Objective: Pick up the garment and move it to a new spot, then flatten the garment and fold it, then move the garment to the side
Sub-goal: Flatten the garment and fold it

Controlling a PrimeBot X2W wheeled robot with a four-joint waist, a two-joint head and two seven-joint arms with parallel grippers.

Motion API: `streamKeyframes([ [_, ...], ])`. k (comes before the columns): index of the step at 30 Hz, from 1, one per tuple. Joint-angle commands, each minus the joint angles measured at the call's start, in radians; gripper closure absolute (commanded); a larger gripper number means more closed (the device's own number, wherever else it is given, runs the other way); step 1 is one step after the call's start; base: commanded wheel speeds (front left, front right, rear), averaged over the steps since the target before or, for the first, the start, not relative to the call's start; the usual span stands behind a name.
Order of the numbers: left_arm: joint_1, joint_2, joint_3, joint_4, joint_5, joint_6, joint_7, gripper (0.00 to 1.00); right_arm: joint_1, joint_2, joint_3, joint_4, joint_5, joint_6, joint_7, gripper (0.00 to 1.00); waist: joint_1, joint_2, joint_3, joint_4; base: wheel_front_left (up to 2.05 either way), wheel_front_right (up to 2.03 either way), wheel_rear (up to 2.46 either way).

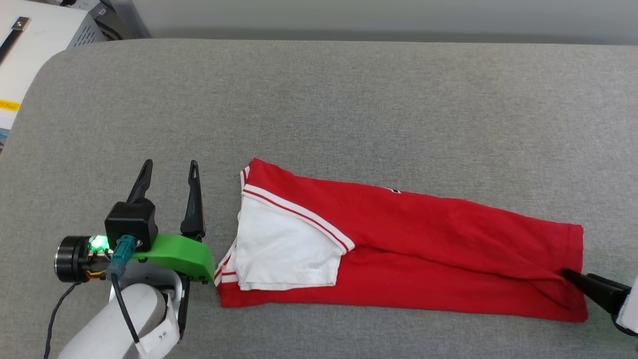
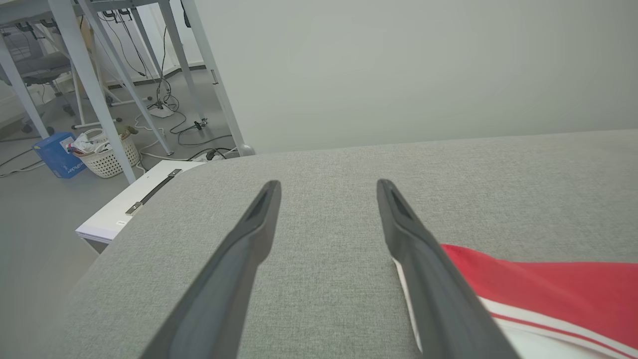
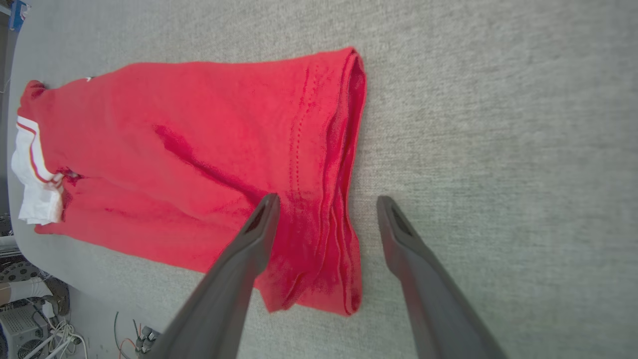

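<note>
The garment (image 1: 423,234) lies on the grey padded table (image 1: 349,99), a long red band with a white sleeve (image 1: 284,249) turned over its left end. My left gripper (image 1: 170,163) stands open just left of that end, apart from the cloth. In the left wrist view the left gripper (image 2: 328,183) spans bare table, with the garment (image 2: 548,284) beside its right finger. My right gripper (image 1: 573,276) is at the garment's right hem. In the right wrist view the right gripper (image 3: 327,198) is open over the hem of the garment (image 3: 199,149), with nothing clamped.
A white cabinet (image 1: 30,50) stands past the table's rounded far-left corner. The left wrist view shows floor beyond that edge, with slanted table legs (image 2: 94,89), a white basket (image 2: 107,152) and a blue box (image 2: 55,154). Bare table stretches behind the garment.
</note>
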Motion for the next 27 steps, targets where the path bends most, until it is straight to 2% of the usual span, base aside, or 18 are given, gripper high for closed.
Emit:
streamKeyframes([
  [1, 0.03, -0.023, 0.03, -0.003, 0.035, -0.005, -0.006, 0.0, -0.032, 0.016, 0.017, 0.018, -0.021, -0.001, 0.005, 0.0, 0.0001, 0.0, 0.017, 0.016, 0.0, 0.0, 0.0],
  [8, 0.097, -0.121, 0.17, -0.004, 0.183, -0.048, -0.006, 0.0, -0.099, 0.085, 0.102, 0.103, -0.056, -0.001, 0.016, 0.0, 0.0001, 0.0, 0.036, 0.035, 0.0, 0.0, 0.0],
  [14, 0.164, -0.194, 0.262, -0.033, 0.283, -0.103, -0.006, 0.0, -0.12, 0.093, 0.164, 0.111, -0.057, -0.001, 0.025, 0.0, 0.0001, 0.0, 0.037, 0.038, 0.0, 0.0, 0.0],
  [15, 0.174, -0.206, 0.275, -0.041, 0.297, -0.119, -0.006, 0.0, -0.123, 0.09, 0.168, 0.113, -0.056, -0.001, 0.019, 0.41, 0.0001, 0.0, 0.035, 0.036, 0.0, 0.0, 0.0],
  [16, 0.181, -0.214, 0.285, -0.047, 0.311, -0.129, -0.006, 0.0, -0.125, 0.09, 0.171, 0.115, -0.053, -0.001, 0.016, 1.0, 0.0001, 0.0, 0.034, 0.035, 0.0, 0.0, 0.0],
  [21, 0.218, -0.255, 0.332, -0.046, 0.374, -0.171, -0.006, 0.0, -0.136, 0.053, 0.163, 0.141, -0.047, -0.001, -0.01, 1.0, 0.0001, 0.0, 0.017, 0.024, 0.0, 0.0, 0.0],
  [27, 0.247, -0.291, 0.381, -0.042, 0.422, -0.203, -0.006, 0.0, -0.153, -0.043, 0.09, 0.217, -0.03, -0.001, -0.035, 1.0, 0.0001, 0.0, -0.002, 0.012, 0.0, 0.0, 0.0],
])
